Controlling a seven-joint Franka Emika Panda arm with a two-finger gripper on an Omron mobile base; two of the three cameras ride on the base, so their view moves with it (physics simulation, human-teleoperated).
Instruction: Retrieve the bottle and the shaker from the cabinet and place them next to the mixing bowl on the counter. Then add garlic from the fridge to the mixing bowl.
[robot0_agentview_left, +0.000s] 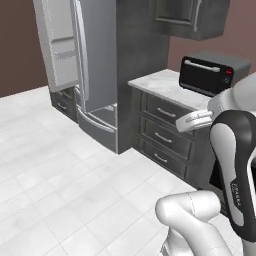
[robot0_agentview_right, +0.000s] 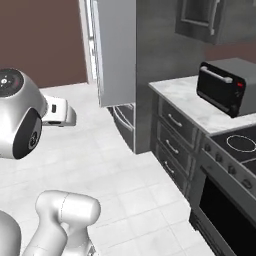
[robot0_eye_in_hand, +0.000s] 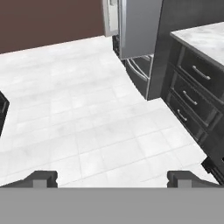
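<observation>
Tall steel fridge (robot0_agentview_left: 95, 70), doors swung open, beside dark cabinets (robot0_agentview_left: 162, 132).

White tiled floor (robot0_agentview_left: 60, 175), brown wall (robot0_agentview_right: 40, 40), dark drawer cabinets (robot0_agentview_left: 165, 132) under marble counter (robot0_agentview_left: 162, 85).

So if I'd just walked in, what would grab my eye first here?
Probably the tall steel fridge at the back with its doors swung open, beside the dark drawers. Next, the black toaster oven sitting on the marble counter. The robot's gripper hangs open and empty above the white tiled floor.
</observation>
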